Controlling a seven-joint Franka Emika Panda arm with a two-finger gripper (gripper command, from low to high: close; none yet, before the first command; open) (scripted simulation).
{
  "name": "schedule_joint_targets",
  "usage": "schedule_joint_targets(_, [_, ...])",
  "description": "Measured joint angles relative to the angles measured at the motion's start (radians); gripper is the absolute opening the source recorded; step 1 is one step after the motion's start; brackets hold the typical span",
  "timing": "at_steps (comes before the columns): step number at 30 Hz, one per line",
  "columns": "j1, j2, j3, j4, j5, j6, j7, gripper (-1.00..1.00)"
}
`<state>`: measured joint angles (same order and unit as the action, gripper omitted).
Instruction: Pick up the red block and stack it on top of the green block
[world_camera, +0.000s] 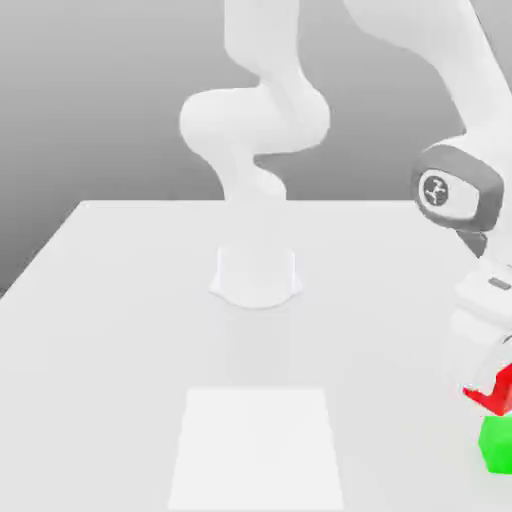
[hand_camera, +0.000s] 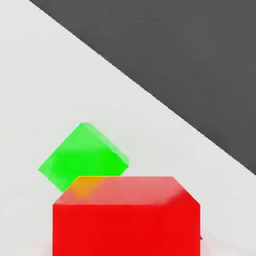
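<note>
The jaws are clenched on the red block (world_camera: 500, 393), out toward four o'clock in the exterior view, with the green block (world_camera: 497, 446) just below it, near six o'clock from the red one. The red block looks lifted off the desk (world_camera: 120, 400) and tilted in that view, so the main risk is the set-down: if it meets the green block on an edge or corner instead of a flat face, it could tip, slide off or shove its partner along. The hand view shows the two out of line — the green block is turned cornerwise to the red one and peeks out past it, partly hidden — so coming straight down from here would probably land off-centre. Turning the wrist to match the faces, then shifting over before lowering, seems the safer order. Going down too early could let the red block's lower edge clip the green block's side and push it away. Letting go too high risks a bounce; pressing too hard could make the lower block skid — and jaws that open unevenly may drag the red block off its perch.
</note>
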<state>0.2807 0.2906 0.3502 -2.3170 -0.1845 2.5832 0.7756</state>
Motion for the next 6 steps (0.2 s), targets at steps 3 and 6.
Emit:
schedule_joint_targets(3, [0.037, 0.093, -0.039, 0.013, -0.063, 0.075, 0.036, 1.0])
schedule_joint_targets(6, [0.037, 0.093, -0.039, 0.013, -0.063, 0.075, 0.036, 1.0])
